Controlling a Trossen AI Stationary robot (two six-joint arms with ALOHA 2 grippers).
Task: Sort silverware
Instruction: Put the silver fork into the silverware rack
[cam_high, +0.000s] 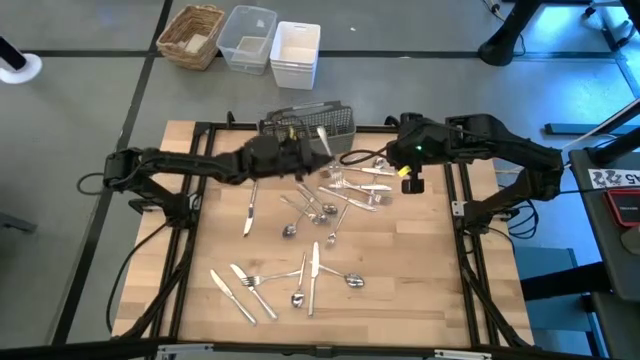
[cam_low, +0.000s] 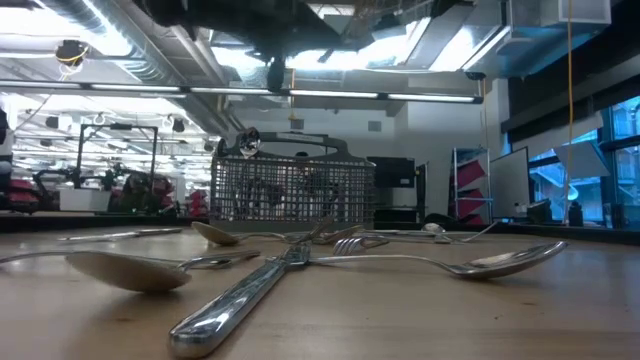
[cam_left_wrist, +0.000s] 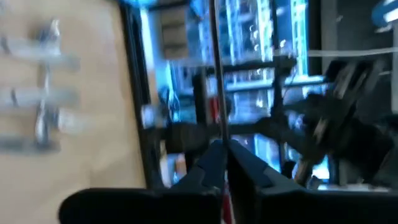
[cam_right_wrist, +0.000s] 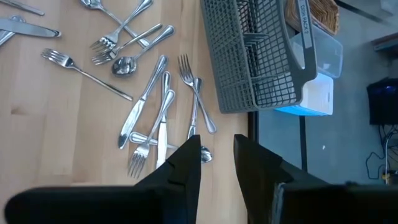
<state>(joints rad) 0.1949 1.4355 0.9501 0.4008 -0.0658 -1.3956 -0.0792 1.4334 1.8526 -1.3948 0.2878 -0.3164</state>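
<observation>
The silverware lies loose on the wooden table: a heap at the centre right (cam_high: 350, 190), a group near the front edge (cam_high: 290, 280) and a lone knife (cam_high: 248, 215). The grey mesh caddy (cam_high: 310, 122) stands at the far edge, with a piece sticking up from it (cam_low: 248, 143). My left gripper (cam_high: 312, 150) hovers just in front of the caddy, shut on one thin piece of silverware (cam_high: 323, 142). My right gripper (cam_right_wrist: 217, 155) is open and empty. It hangs above the table's far right, over the heap's forks and knives (cam_right_wrist: 155, 106). My left gripper pinches a thin piece of silverware between its two shut fingers (cam_left_wrist: 208, 168), reaching level from the table's left. The piece shows edge-on as a thin line (cam_left_wrist: 215, 93) running away from the fingertips. It is lifted clear of the table. Which end is held cannot be told.
Beyond the table's far edge stand a wicker basket (cam_high: 192, 35), a clear plastic tub (cam_high: 247, 38) and a white tub (cam_high: 295, 52). Black frame rails (cam_high: 190, 230) run along the table's left and right sides. Bare wood (cam_high: 400, 290) shows at the near right.
</observation>
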